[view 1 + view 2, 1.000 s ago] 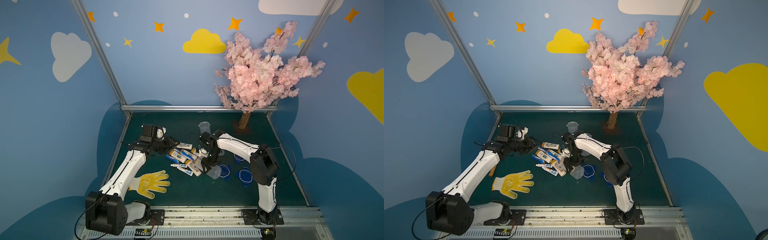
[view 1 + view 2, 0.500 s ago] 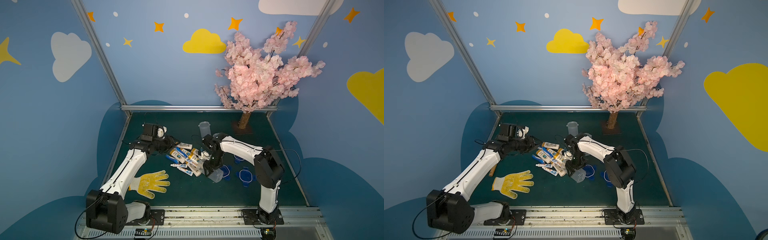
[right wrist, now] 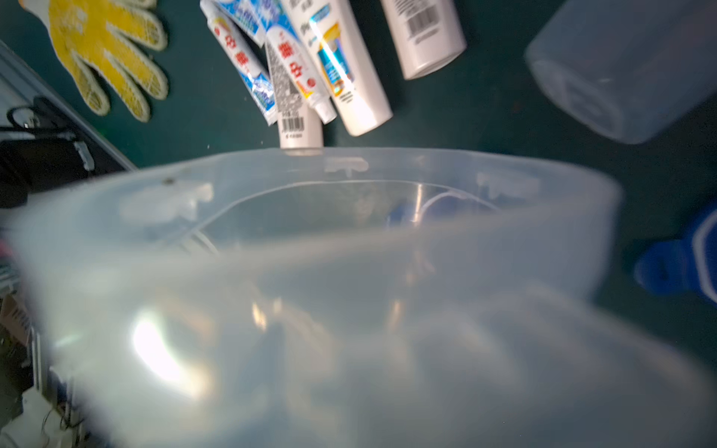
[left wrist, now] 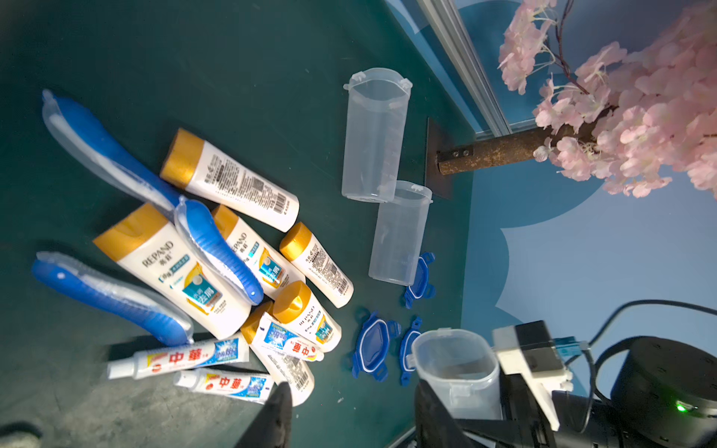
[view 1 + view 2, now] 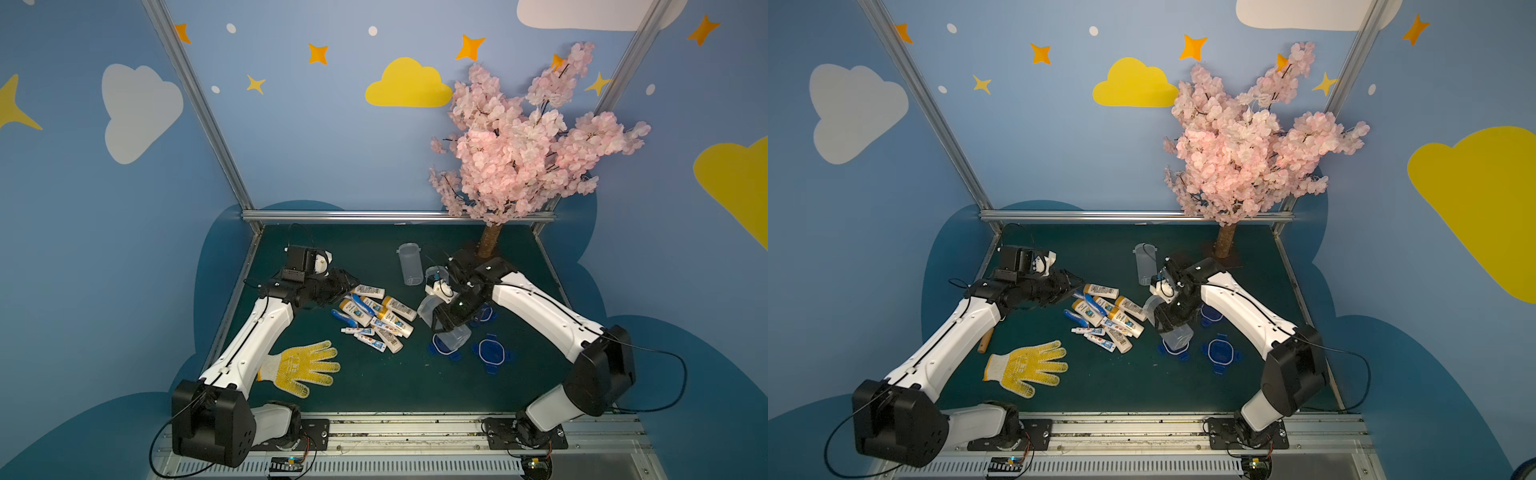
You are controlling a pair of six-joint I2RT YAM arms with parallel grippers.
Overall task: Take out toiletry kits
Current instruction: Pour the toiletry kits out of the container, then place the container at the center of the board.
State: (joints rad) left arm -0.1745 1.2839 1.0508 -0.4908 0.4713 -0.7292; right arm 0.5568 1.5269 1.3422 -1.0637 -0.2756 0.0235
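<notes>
Plastic jars, 3 of them and all clear, held nothing. The right fingers point(image 5: 441, 323) were clamped around the empty jar point(image 5: 455, 337), its mouth turned toward the wrist and its base over a blue lid point(image 5: 441, 348); whether they touched I could not tell. Through its walls I saw only that lid. The other jars point(image 4: 374, 135), 2 of them, lay on their sides on the green table point(image 5: 374, 395) near the tree trunk point(image 5: 486, 245), open and bare inside.

The toiletry kits point(image 5: 374, 318) were all out, heaped on the table between the arms: 6 white bottles point(image 4: 229, 186) with yellow caps, 3 toothpaste tubes point(image 4: 178, 358) and 3 blue toothbrushes point(image 4: 112, 302), overlapping. The left fingers point(image 4: 279, 415) stood apart with nothing between them, just beside the heap's far edge. 2 more lids point(image 5: 490, 353) lay near the gripped jar, and a yellow glove point(image 5: 301, 365) lay toward the front.
</notes>
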